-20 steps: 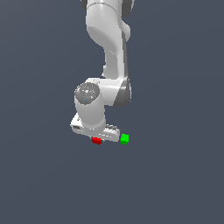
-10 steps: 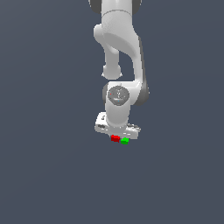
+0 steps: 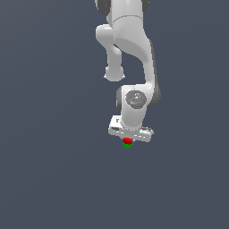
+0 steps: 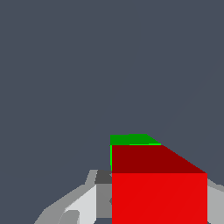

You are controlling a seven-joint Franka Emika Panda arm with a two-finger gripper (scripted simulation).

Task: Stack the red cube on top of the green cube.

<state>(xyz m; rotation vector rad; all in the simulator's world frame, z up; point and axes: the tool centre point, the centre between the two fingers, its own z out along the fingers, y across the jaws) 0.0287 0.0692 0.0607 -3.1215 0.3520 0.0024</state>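
Observation:
The tiny red cube (image 3: 127, 140) is held between the fingers of my gripper (image 3: 128, 138), which is shut on it. The tiny green cube (image 3: 127, 145) lies on the floor directly under the red cube, and only its lower part shows below it. The two look as if they touch, but I cannot tell for sure. In the wrist view the red cube (image 4: 158, 192) fills the near part of the picture. A strip of the green cube (image 4: 131, 139) shows just past it. Grey-white fingers (image 4: 83, 203) flank the red cube.
The plain dark grey floor (image 3: 49, 179) spreads all around. The white arm (image 3: 134, 58) rises above the cubes and hides the floor behind it.
My gripper has carried the red cube toward the exterior view's right, from beside the green cube to directly over it. The green cube has stayed in place.

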